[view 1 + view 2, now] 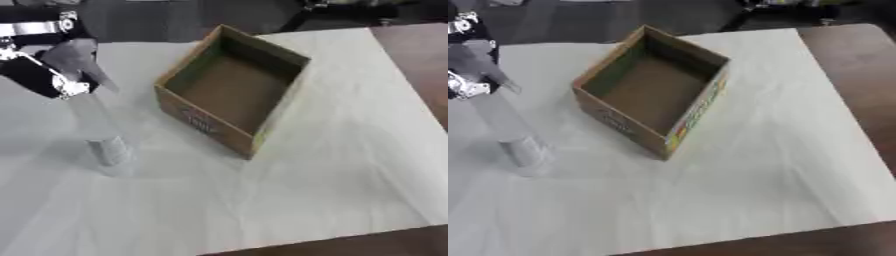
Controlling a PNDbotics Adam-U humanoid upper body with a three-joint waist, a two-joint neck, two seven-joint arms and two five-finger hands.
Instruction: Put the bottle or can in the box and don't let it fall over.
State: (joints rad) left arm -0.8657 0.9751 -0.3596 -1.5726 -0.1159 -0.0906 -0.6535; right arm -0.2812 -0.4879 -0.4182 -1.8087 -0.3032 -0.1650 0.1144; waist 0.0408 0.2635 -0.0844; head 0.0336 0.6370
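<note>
bottle: clear plastic bottle point(103, 135) with a pale label band low down, upright, left of the box and apart from it. Can't tell whether its base touches the cloth.
robot hand: your left robot hand point(61, 70) is clamped on the bottle's upper part, fingers curled round it. Right hand is in neither view.
bench: white cloth point(289, 190) covers most of the brown wooden bench point(846, 65); the cloth looks wrinkled.
box: open brown cardboard box point(229, 87), printed sides, set askew just right of the bottle, nothing visible inside.
step: lift and carry over, by my read. Raise the base above the near box wall before you traverse right.
how: keep the bottle vertical. Lower it mid-floor, away from the walls. Release only once the base sits flat.
risk: tall, narrow, held high, so it could swing or tip.
count: one bottle, one box, one robot hand in view, no can.
</note>
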